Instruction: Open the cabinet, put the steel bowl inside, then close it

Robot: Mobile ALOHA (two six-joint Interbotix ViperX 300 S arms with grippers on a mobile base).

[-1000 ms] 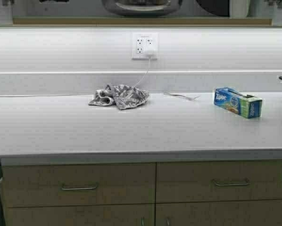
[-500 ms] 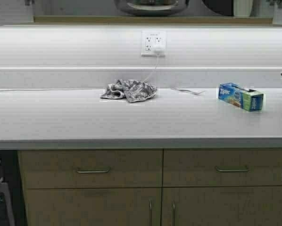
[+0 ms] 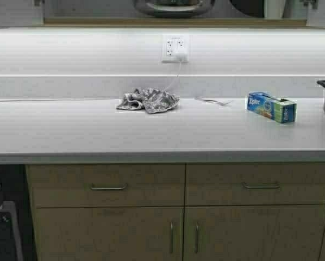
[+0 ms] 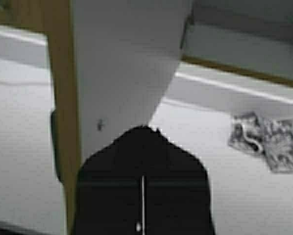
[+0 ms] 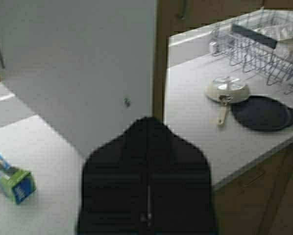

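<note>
We see the steel bowl (image 3: 173,6) inside the open cabinet (image 3: 173,23), on its bottom shelf at the top edge of the high view. Our left gripper (image 4: 142,147) is closed in front of the left door (image 4: 122,63), not touching it, and our right gripper (image 5: 147,132) is closed just short of the right door (image 5: 78,63). On the counter (image 3: 151,136) below lie a rag (image 3: 148,100) and a blue bag box (image 3: 271,107), well apart
</note>
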